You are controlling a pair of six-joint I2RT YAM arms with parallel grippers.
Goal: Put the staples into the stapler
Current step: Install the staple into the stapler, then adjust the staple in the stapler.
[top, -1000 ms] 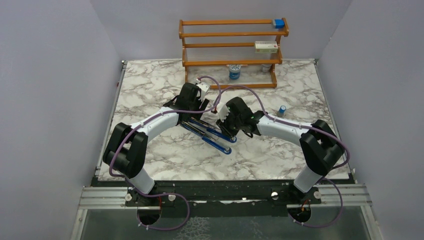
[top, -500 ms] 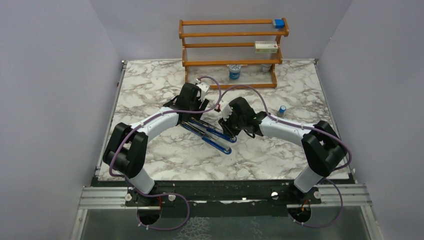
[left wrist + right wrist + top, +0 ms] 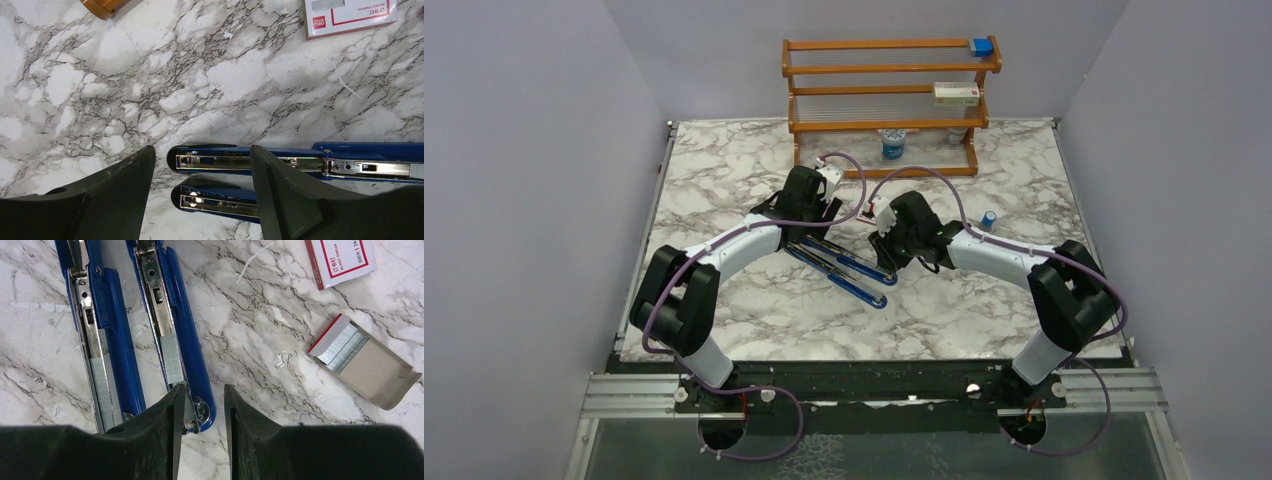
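Two staplers lie opened flat on the marble tabletop. Their long blue bodies lie side by side, running from upper left to lower right between the two robot arms. In the overhead view the left end effector hangs over the staplers' upper-left ends and the right end effector over the farther stapler's right end. From up here, how either pair of fingers stands cannot be told. A wooden rack stands at the back with a blue block on its top rail. A small blue cylinder stands on the tabletop just beyond the right arm.

In the left wrist view the fingers are spread wide and pinch nothing. The rounded ends of both staplers, metal channels up, show in the gap and run on behind the right-hand finger. Whether that finger touches them cannot be told. A red-and-white box lies at the upper right, apart from the staplers.

In the right wrist view the fingers stand a narrow gap apart with bare marble between them, holding nothing. The left-hand one overlaps the near end of the right-hand stapler. Staples sit in that stapler's channel, and a similar ribbed grey strip lies in the other stapler's. Well to the right an open cardboard tray holds a block of staples at its red-edged end.
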